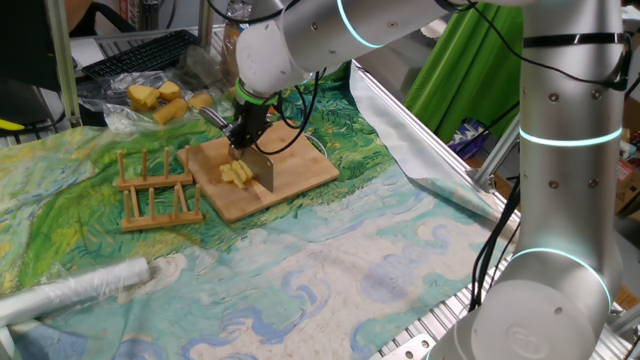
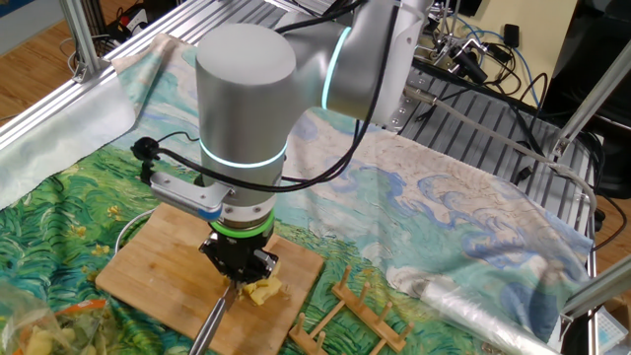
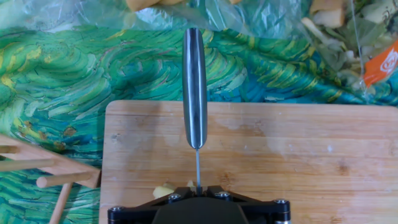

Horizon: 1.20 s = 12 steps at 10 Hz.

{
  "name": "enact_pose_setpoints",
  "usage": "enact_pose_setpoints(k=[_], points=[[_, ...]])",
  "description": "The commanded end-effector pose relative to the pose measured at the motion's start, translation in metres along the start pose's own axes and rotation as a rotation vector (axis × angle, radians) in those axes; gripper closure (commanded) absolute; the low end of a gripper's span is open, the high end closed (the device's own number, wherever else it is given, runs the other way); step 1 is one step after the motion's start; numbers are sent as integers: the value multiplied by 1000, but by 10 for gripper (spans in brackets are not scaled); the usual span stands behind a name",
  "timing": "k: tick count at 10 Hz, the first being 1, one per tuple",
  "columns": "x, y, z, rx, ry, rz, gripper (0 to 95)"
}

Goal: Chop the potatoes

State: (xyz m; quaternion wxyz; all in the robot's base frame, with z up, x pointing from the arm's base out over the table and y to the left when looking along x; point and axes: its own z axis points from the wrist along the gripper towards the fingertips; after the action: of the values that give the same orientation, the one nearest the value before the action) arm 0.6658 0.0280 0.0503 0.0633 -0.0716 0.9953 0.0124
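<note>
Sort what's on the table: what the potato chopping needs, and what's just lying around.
In use:
- potatoes, cut pieces on the board
- knife, held in the gripper
- wooden cutting board

Lying about:
- wooden rack
- bag of vegetable scraps
- clear plastic roll

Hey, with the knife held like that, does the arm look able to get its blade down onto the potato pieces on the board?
Probably yes. The gripper holds the knife blade-down right beside the potato pieces on the cutting board; nothing stands between them.
</note>
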Motion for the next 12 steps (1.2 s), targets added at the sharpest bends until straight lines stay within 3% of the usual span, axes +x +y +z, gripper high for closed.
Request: enact_pose_setpoints(k=[1,6,10,12], points=[[1,0,-4,-3,28,5,950],[12,3,-5,0,25,11,950],[26,5,-12,-1,5,8,950],[38,7,-9,-1,-31,5,950]])
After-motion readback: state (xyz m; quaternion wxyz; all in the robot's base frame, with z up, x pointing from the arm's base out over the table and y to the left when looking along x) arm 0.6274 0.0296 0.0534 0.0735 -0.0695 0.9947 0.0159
